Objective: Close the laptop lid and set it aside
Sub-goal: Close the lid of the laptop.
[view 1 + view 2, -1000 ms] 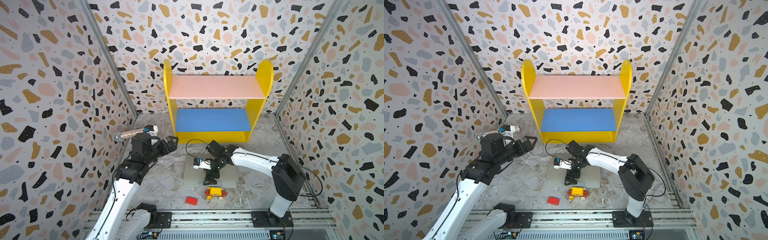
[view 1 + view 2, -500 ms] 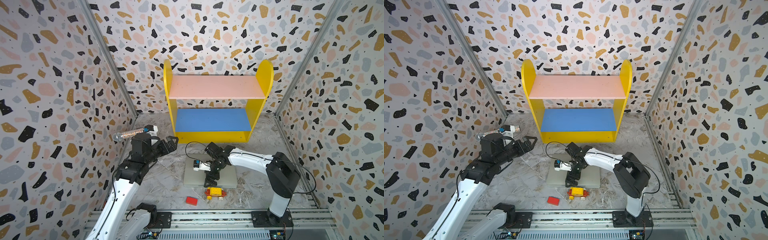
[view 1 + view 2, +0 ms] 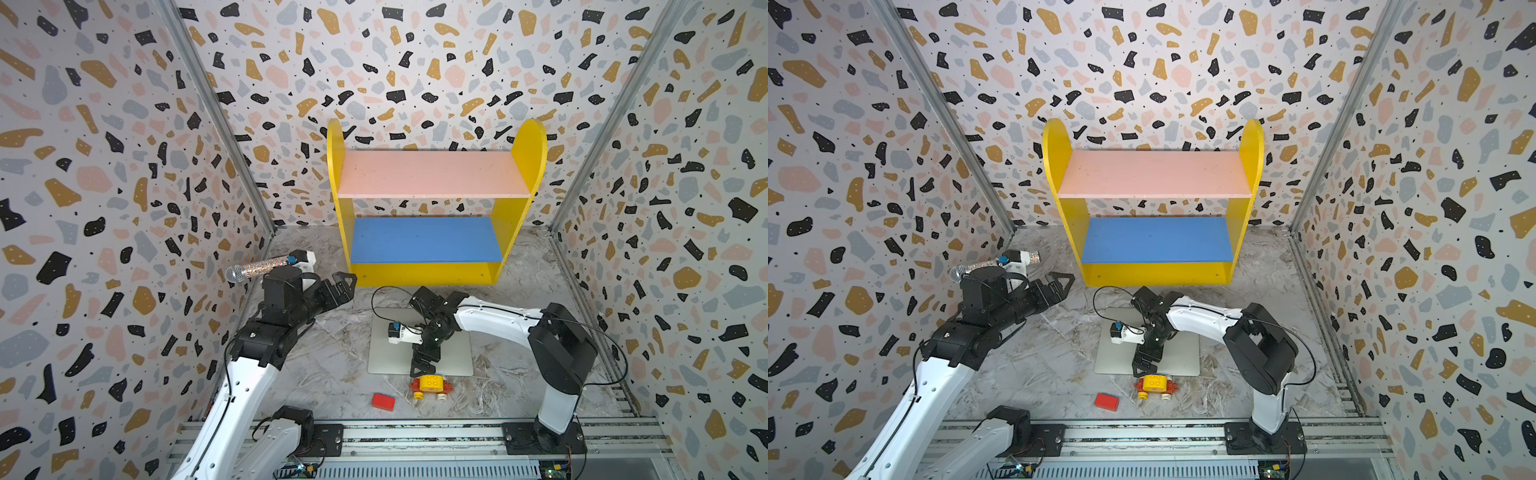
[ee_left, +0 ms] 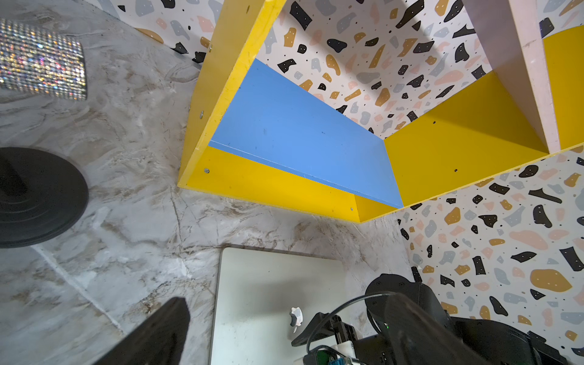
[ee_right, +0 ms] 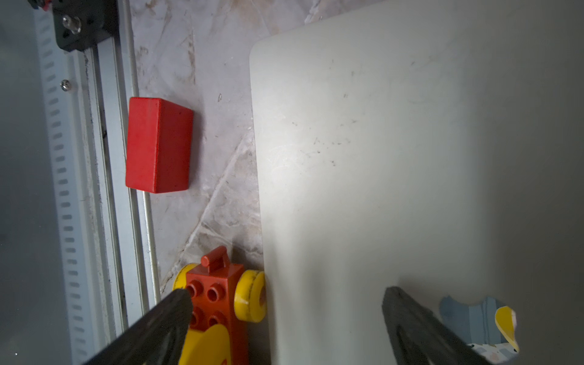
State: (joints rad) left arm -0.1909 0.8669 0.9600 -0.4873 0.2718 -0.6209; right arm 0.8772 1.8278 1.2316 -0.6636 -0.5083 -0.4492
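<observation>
- Nearest the rail, the red block (image 3: 383, 402) is lying apart from everything else. Judged risk: low, unless the laptop is being slid towards it.
- The toy car (image 3: 428, 386) is sitting against the laptop's near edge, one yellow wheel touching it in the right wrist view. Judged risk: any pull of the laptop nearward will be shoving the car along. A finger lowering here may land on the car rather than on the table.
- The right gripper (image 3: 424, 369) is pointing steeply down at that near edge. Its jaws are standing wide apart and holding nothing, one finger over the car and the other over the lid. Whether it is touching the metal cannot be told.
- The laptop (image 3: 386, 357) is lying flat mid-table with the laptop lid (image 5: 379, 158) already down, so only the setting aside is outstanding. Judged risk: the smooth, thin slab is offering little to pinch, so it may be slipping or pivoting under a one-sided push.
- Farther back, the left gripper (image 3: 343, 289) is hanging raised and well clear of the laptop, jaws spread and empty, aiming towards the shelf (image 3: 424, 274).
- A glittery microphone (image 3: 257, 268) is standing on a round-based black stand behind that arm.
</observation>
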